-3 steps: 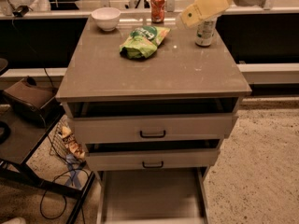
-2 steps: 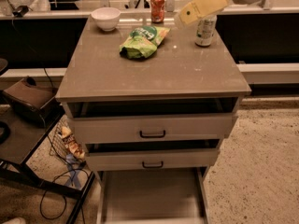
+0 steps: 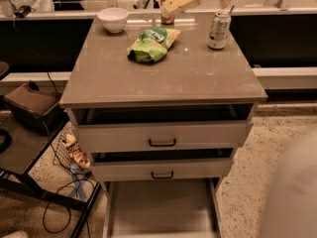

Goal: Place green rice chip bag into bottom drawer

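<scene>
The green rice chip bag [image 3: 152,43] lies crumpled on the cabinet top [image 3: 198,78], left of centre toward the back. My gripper [image 3: 173,1], pale yellow, hangs at the top edge of the view. It is above and behind the bag, in front of a red can [image 3: 167,17], and it touches nothing. The bottom drawer [image 3: 161,209] is pulled out below the cabinet, and its pale flat floor shows bare.
A white bowl [image 3: 113,19] stands at the back left and a silver can [image 3: 219,29] at the back right. The two upper drawers [image 3: 162,135] stand slightly ajar. A black stand [image 3: 25,148] and a wire basket [image 3: 69,150] are on the left. A blurred pale shape [image 3: 297,197] fills the lower right.
My gripper has moved left and back, from beside the silver can to in front of the red can. A blurred pale shape has come in at the lower right.
</scene>
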Available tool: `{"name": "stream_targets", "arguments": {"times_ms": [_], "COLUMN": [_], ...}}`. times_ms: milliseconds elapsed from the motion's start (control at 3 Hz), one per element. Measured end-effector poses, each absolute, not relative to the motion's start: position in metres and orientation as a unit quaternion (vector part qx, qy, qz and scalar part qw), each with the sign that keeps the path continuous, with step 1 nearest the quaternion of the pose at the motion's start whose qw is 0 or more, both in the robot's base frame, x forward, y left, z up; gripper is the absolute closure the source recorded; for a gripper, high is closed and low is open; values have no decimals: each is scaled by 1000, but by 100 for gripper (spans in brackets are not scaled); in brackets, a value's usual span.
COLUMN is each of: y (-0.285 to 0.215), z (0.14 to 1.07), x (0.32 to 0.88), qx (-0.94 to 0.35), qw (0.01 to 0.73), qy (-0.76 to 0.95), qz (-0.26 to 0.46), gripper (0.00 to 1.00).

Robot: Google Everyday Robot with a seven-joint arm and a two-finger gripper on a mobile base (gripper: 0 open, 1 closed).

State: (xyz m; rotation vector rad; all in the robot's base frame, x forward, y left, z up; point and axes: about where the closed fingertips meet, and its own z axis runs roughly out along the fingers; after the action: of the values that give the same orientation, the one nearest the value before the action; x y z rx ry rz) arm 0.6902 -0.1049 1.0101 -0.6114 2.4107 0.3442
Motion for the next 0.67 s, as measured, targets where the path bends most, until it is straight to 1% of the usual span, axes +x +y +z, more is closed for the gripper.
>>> {"name": "stream_targets", "arguments": {"times_ms": [333,667], "y": [-106,-97], "z": [969,932], "x": [736,774], "qx": [-181,-147], "qw": [264,236], "qy": [937,950], "qz": [139,142], "gripper": [0,0]}}
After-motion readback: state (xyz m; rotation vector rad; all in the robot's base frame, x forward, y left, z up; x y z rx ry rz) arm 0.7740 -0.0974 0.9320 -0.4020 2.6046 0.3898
